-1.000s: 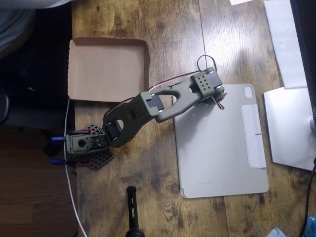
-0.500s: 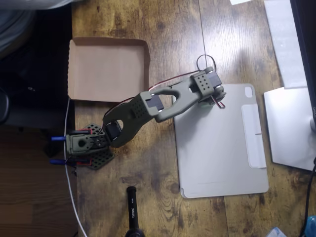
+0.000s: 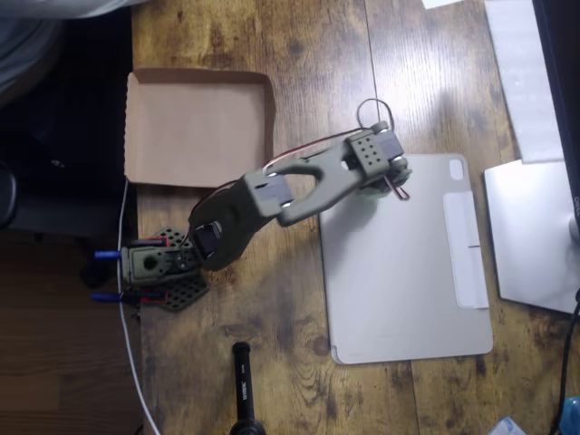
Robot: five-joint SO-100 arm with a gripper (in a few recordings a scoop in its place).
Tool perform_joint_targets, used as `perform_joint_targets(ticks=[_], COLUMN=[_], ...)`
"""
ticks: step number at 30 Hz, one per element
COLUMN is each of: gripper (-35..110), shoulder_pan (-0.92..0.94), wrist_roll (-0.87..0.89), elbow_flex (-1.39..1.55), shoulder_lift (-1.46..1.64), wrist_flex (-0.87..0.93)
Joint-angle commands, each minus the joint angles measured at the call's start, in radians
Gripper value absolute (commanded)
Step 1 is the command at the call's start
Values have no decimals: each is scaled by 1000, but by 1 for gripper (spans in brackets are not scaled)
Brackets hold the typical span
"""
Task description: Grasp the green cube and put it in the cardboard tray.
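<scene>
Green cube (image 3: 370, 192): only a thin green sliver visible in the overhead view, tucked under the hand (image 3: 381, 181), right at the top-left corner of the grey tablet cover (image 3: 408, 272). Rest of the cube is hidden by the wrist, so contact with the fingers can't be confirmed. Hand state: cannot tell, fingers are covered by the olive arm's (image 3: 272, 195) own head. Arm stretches from its base (image 3: 149, 267) at lower left up and right across the wooden bench (image 3: 308, 54). Cardboard tray (image 3: 136, 127) sits well apart at upper left, near the bench edge, nothing inside. White cable (image 3: 131, 344) runs down past the base.
</scene>
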Motion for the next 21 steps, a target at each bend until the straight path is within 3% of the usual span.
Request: perform_joint_targets(ticks=[1,7,12,21], gripper=[4,7,7,4], shoulder_pan=[-72,-201,-256,-337], wrist_roll=[-11,-20,-32,-9], elbow_flex=[9,-67,138,319], shoulder_lift=[172,360,551,607], wrist_flex=[98,310,311,310])
